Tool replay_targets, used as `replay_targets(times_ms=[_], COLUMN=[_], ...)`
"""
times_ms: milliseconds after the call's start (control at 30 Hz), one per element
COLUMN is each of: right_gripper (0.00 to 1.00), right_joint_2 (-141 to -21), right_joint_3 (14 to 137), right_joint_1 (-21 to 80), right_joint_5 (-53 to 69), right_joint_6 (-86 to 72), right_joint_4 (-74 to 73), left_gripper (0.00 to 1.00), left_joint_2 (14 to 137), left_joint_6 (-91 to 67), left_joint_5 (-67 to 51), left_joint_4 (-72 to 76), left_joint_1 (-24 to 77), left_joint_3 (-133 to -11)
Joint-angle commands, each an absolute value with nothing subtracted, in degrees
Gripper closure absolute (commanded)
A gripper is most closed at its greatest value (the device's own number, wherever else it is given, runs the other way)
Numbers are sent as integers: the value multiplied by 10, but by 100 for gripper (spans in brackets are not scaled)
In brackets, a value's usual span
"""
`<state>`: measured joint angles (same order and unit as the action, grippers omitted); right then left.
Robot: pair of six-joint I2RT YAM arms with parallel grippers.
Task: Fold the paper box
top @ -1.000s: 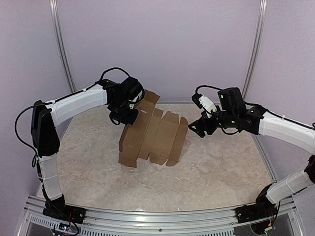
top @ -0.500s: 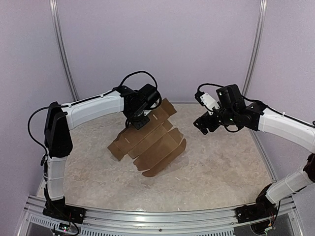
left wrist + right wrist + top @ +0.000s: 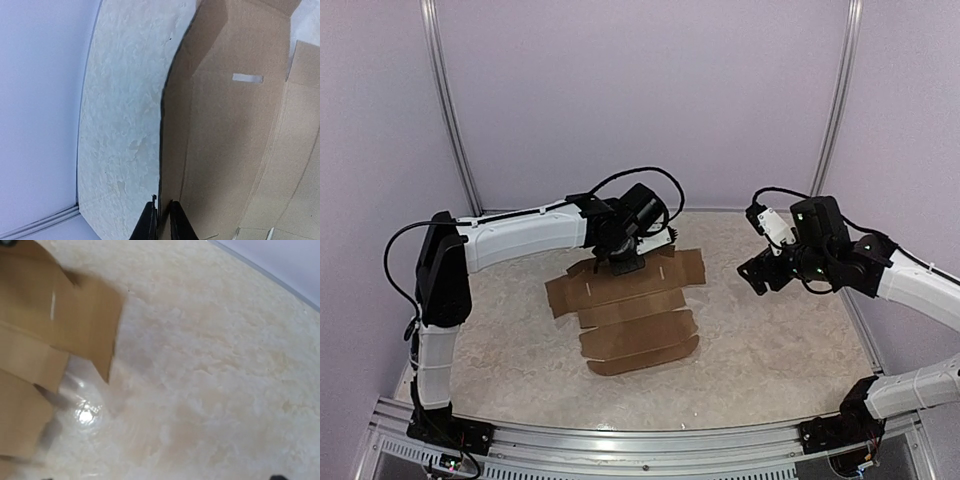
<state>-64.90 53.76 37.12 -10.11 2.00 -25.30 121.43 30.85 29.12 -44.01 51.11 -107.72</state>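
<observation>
Lilac walls (image 3: 640, 100) close in a pale, glossy marbled table (image 3: 780, 350). The box (image 3: 632, 308) lies on it toward the far middle, a flat sheet not yet folded.

It looks light and thin. I judge it stiff within each panel but ready to hinge at every score, so lifted by one edge it will likely sag and swing. The smooth table probably lets it slide under a push, so one panel needs pinning while another is raised. The best holds seem to be the free rims of the flaps and outer panels, close to a score. A hard pinch mid-panel could leave a stray crease.

The cardboard is plain brown and unmarked. It is die-cut into bands running crosswise and parted by fold lines. Short flaps sit at the ends, small slots show in the far band, and the near edge is rounded. From the right wrist its right-hand flap appears to ride slightly above the table.

The left claw (image 3: 623, 265) sits at the far edge. Its fingers (image 3: 176, 225) are nearly pressed together, with the sheet's rim between them. The right claw (image 3: 750, 278) hangs spread and empty, well apart to the right.
</observation>
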Motion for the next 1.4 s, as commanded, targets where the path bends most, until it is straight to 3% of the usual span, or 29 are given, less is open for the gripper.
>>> replay_targets(times_ms=[0,433,667,1033,1200,1367], right_gripper=[8,7,6,4,4,5], right_joint_2=[-616,-599,-633,-828,-930,-1028], right_joint_3=[515,473,482,634,742,850], right_joint_1=[376,375,375,366,353,344], right_joint_5=[-83,-65,-76,-22,16,74], right_joint_6=[2,-26,-38,-34,-39,-44], right_joint_4=[-257,-216,-182,-194,-229,-263], left_gripper=[88,82,63,52,52,45], left_joint_2=[1223,1260,1183,1061,985,901], left_joint_6=[358,351,228,-65,-124,-188], left_joint_5=[237,226,260,199,200,184], left_joint_4=[-428,-428,-359,-353,-294,-241], left_joint_1=[532,566,542,470,462,459], left_joint_3=[-1092,-1098,-1018,-894,-764,-668])
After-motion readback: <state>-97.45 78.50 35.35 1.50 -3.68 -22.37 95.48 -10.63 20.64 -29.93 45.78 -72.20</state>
